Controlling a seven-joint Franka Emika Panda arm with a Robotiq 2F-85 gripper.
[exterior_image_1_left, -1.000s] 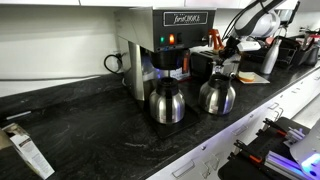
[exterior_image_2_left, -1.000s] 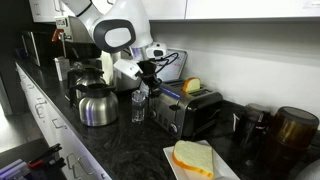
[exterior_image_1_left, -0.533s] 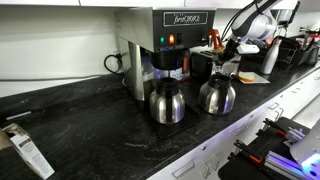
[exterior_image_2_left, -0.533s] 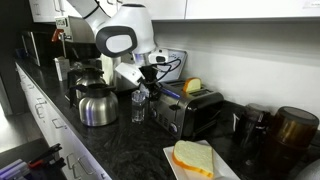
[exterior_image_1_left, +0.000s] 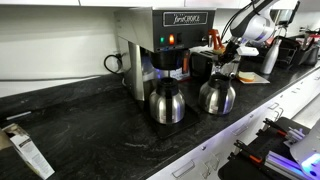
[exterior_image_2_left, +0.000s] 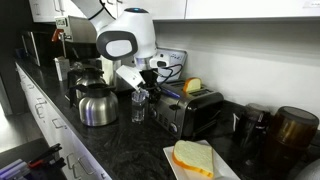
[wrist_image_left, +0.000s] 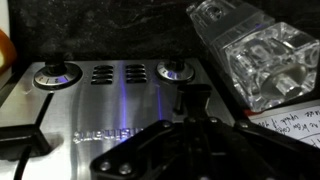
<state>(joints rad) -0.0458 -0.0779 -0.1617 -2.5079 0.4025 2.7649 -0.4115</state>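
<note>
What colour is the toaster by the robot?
The toaster is brushed silver, seen best in the wrist view.

Brushed silver toaster (wrist_image_left: 110, 120), clear faceted bottle (wrist_image_left: 250, 50), black speckled countertop (exterior_image_1_left: 90, 125), mirror-silver carafe (exterior_image_1_left: 167, 103), white wall (exterior_image_1_left: 60, 40)

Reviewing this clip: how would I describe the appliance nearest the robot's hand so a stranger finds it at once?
On the long black stone counter, go past the two rounded steel carafes and the clear plastic bottle to the boxy brushed-metal toaster beside it. Unlike its round neighbours, it is a flat-sided box with two round knobs on its face.
</note>
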